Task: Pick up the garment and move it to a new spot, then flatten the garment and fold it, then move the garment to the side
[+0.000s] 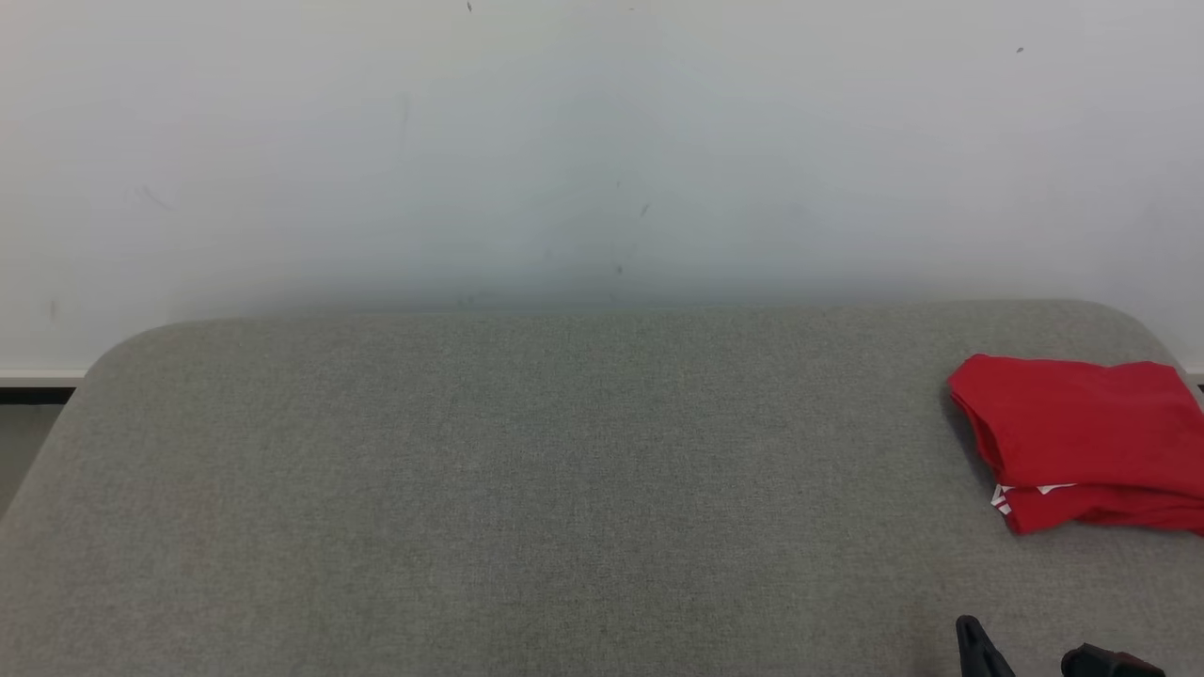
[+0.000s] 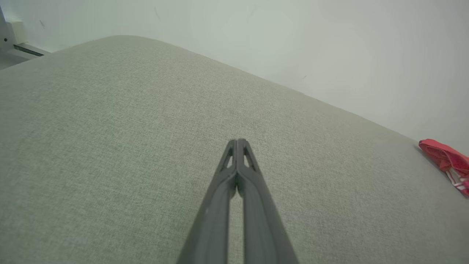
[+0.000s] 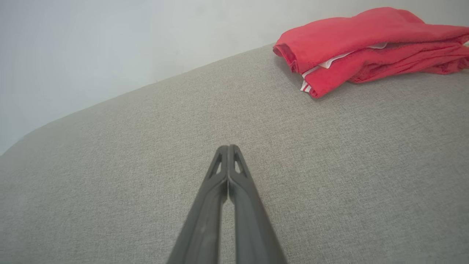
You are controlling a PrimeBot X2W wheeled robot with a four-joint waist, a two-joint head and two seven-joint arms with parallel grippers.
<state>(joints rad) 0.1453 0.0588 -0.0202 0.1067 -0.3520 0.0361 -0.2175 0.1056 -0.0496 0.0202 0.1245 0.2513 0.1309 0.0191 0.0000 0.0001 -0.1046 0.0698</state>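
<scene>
At far right, folded red garment (image 1: 1082, 437)

A bare test room or lab, by the look: a wide grey cloth-covered bench (image 1: 527, 489) with rounded far corners stands against a plain, scuffed white wall (image 1: 564, 141), dark skirting (image 1: 33, 396) at far left.

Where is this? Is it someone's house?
Hard to say: a plain indoor room, maybe a workroom. A grey fabric-covered surface like a bed or padded table stands against a bare white wall, with a folded red garment on it.
</scene>
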